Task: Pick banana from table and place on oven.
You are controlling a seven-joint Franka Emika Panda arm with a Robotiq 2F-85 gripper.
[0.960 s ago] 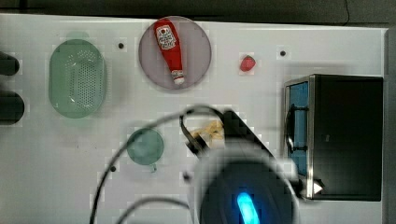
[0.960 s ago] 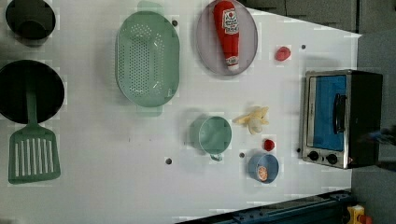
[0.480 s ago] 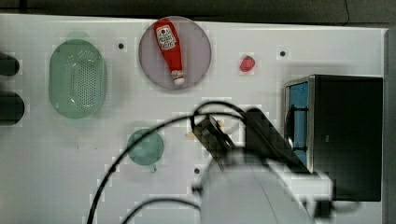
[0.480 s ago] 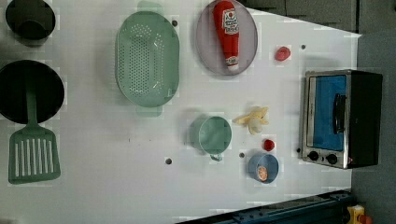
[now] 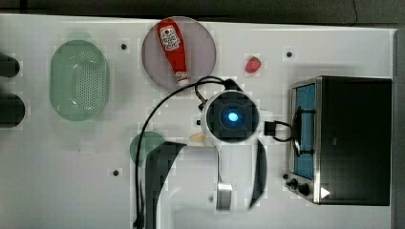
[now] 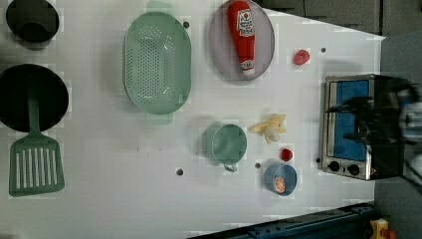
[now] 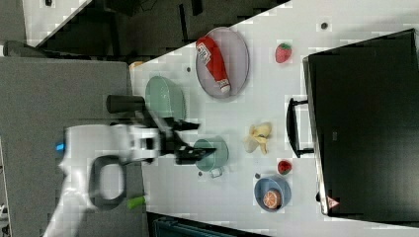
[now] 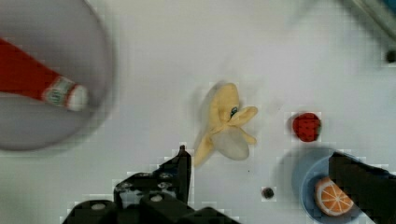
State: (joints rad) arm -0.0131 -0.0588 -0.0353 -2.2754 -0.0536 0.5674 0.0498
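since a second ago the arm has swung up the top view's frame and now hangs over the banana (image 8: 223, 127), which lies untouched on the white bench (image 6: 124, 159) at centre right of the left view, just beside the green cup (image 6: 226, 143) and near the oven (image 6: 361, 124). the gripper (image 8: 261, 163) is spread wide and empty, its dark fingers (image 8: 180, 170) low in the wrist view with the fruit between and beyond them. so the pick has not begun; i judge a descent comes next, minding the small red berry (image 8: 306, 126) and blue bowl (image 6: 280, 179) close by
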